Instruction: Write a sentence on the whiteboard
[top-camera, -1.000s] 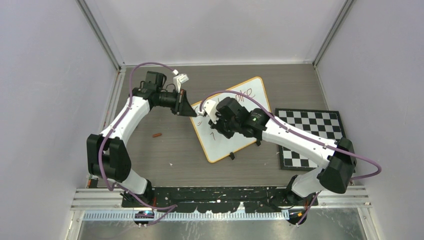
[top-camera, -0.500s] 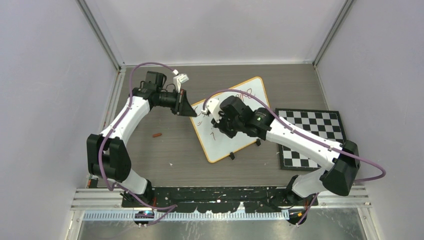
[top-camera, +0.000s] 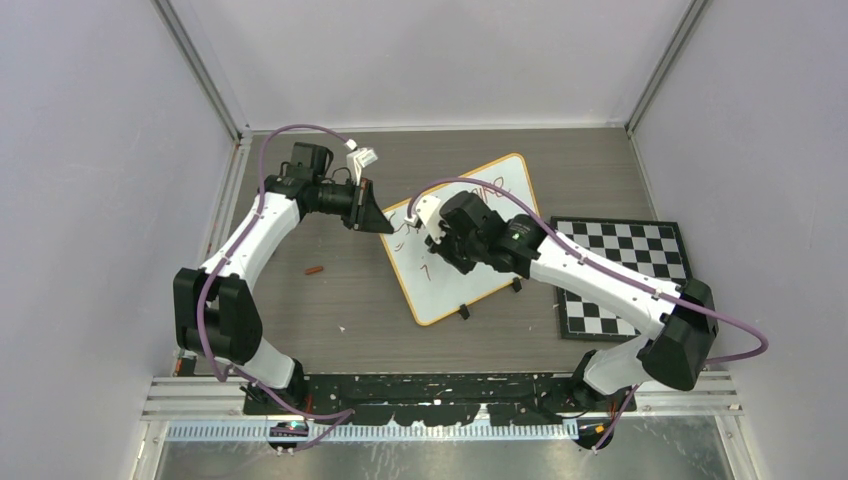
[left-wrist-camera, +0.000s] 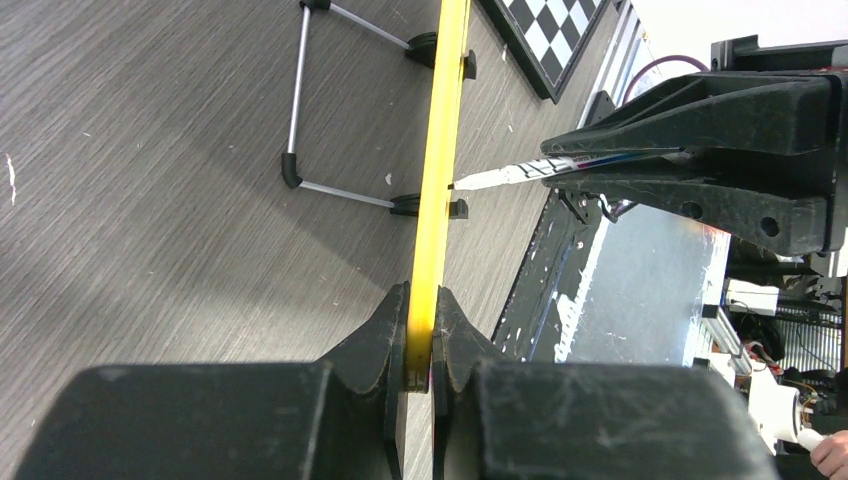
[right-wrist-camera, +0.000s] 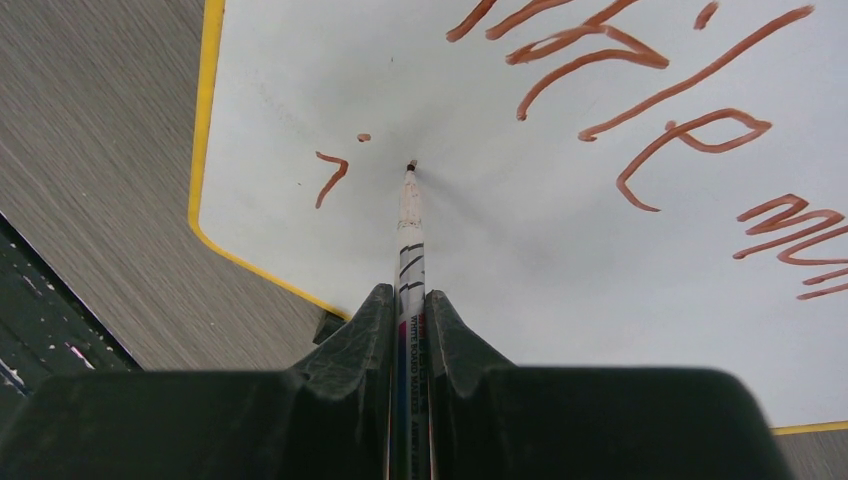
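The left end effector (left-wrist-camera: 420, 300) is closed on the yellow rim of the whiteboard (left-wrist-camera: 440, 150), one finger pressed against each face at the board's edge. From there the rim runs straight out ahead of the fingers. To one side of it, on the board's back, a wire stand (left-wrist-camera: 295, 110) reaches down to the bench (left-wrist-camera: 150, 150). On the other side the marker (left-wrist-camera: 510, 175) comes in toward the writing face.

The right end effector (right-wrist-camera: 410, 300) is closed around the marker (right-wrist-camera: 408, 230), which sticks straight out ahead of its fingers. The tip rests on the white surface of the whiteboard (right-wrist-camera: 500, 250). Just left of the tip are a short red-brown stroke (right-wrist-camera: 330, 178) and a small dot (right-wrist-camera: 363, 137). The sentence (right-wrist-camera: 700, 72) lies further ahead and to the right of this end effector, with only part of it in the wrist view, too cut off to read whole.

From above, the whiteboard (top-camera: 450, 290) lies at an angle on the bench between the two end effectors, the left (top-camera: 370, 215) at its left edge and the right (top-camera: 432, 225) over its middle. The checkered mat (top-camera: 655, 250) sits behind the right end effector, beside the board and partly under the right arm. A small red-brown object (top-camera: 316, 269) lies on the bench well behind the left end effector, beside its arm.
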